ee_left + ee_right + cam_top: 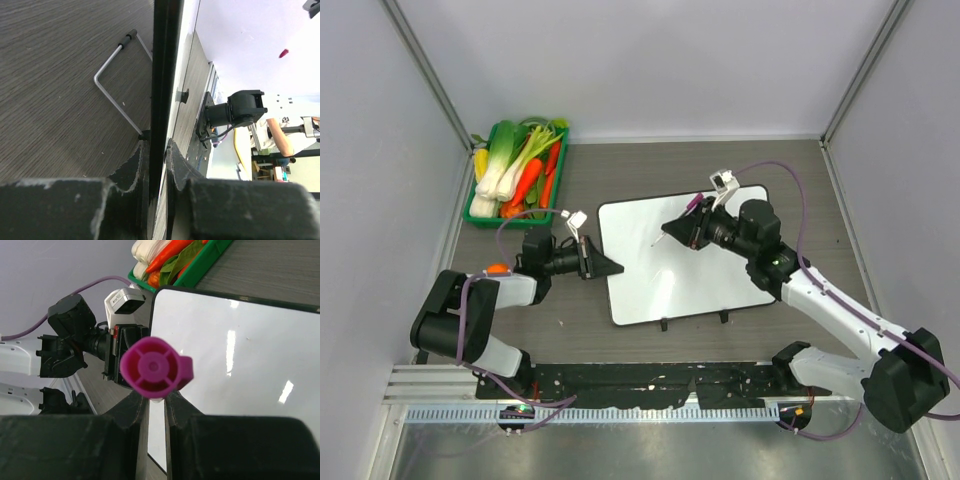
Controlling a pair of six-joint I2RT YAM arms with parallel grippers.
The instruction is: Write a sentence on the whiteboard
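A green tray [483,217] sits in the upper left of the overhead view, on the dark wood-grain table [650,170]. It is packed with vegetables: leafy greens [503,145], orange carrots [528,178] and a yellow piece [480,160] against its left wall.

The whiteboard [690,270] lies in the middle of that view, turned a little off square. Two small black clips [663,324] stick out from its lower edge.

The left gripper [612,267] comes in from the left and meets the board's left edge. Its wrist camera shows the jaws pinched onto the thin black rim [162,75], one finger on each face, with hardly any gap.

The right gripper [672,230] hangs over the upper middle of the board. It is clamped on a marker [694,204] whose thin tip points down and left at the white surface. I can't tell from here whether the tip touches.

The right wrist camera looks down the marker [155,370] end-on: a round purple butt held tight between the two fingers of the right gripper [156,397]. Behind it are the whiteboard [240,365], the tray [215,250] at the top edge, and the other arm at the board's rim.

Only the left wrist view, looking past the left gripper [156,145], shows a bent wire stand [118,105] beside the board, on the table side of the rim.
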